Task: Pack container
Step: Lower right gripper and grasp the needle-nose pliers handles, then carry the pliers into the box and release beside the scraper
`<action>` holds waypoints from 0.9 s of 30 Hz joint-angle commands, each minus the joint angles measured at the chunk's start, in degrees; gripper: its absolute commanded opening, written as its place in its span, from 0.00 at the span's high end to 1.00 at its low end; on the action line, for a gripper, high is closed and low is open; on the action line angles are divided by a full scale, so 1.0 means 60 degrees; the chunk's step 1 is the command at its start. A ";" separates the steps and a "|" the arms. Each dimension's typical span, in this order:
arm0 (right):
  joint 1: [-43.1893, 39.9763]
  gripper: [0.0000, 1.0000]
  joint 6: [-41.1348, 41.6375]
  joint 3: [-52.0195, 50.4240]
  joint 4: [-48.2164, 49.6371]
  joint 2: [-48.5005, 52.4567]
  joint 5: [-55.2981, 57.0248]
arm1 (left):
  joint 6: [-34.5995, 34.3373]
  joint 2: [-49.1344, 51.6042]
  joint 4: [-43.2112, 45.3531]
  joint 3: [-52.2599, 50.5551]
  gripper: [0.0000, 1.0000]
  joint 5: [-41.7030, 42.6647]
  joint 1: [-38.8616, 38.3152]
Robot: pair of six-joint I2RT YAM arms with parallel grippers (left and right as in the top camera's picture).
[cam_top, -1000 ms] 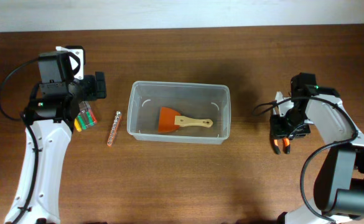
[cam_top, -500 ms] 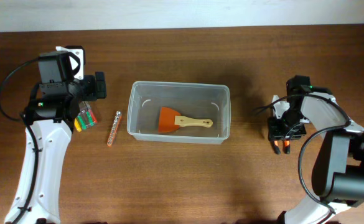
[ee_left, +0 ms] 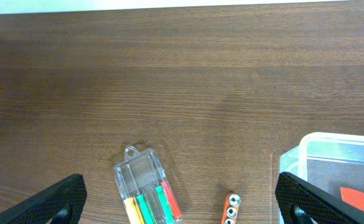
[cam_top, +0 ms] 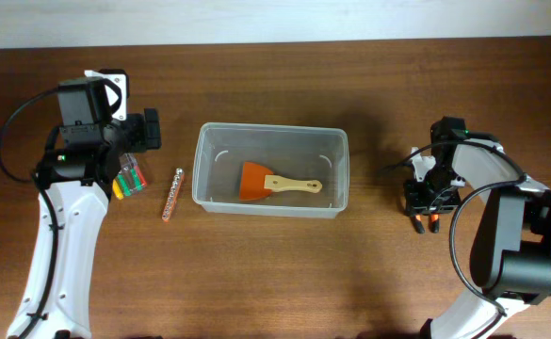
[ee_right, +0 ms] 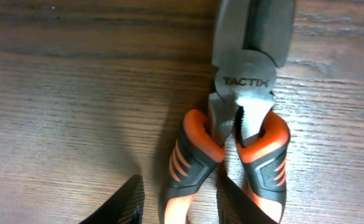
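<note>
Your right end effector (cam_top: 424, 209) is narrowing over the orange-handled pliers (ee_right: 244, 81) lying on the tabletop (cam_top: 369, 273). Its fingers (ee_right: 116, 202) are flanking one handle, but you cannot tell whether it is gripping. Your left end effector (ee_left: 182, 202) is hanging released, jaws wide, above a clear screwdriver case (ee_left: 147, 186). The container (cam_top: 200, 174) is sitting between both end effectors, roughly midway, holding an orange scraper (cam_top: 256, 181).

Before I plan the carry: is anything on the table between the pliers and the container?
Nothing visible. Only bare table lies between the pliers, under the right gripper, and the container. Inside it is only an orange scraper.
</note>
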 commanded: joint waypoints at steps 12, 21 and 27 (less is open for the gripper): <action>-0.0018 0.88 0.0066 0.0255 -0.0175 0.0277 -0.0044 | 0.0157 -0.0036 -0.0007 0.0233 0.01 -0.0098 0.0040; 0.0000 0.88 -0.0051 0.4211 -0.1960 -0.0029 -0.0040 | 0.0157 -0.0036 -0.0007 0.0233 0.01 -0.0098 0.0040; 0.0565 0.87 -0.0936 0.7599 -0.3220 -0.0029 -0.0055 | 0.0157 -0.0036 -0.0007 0.0233 0.01 -0.0102 0.0040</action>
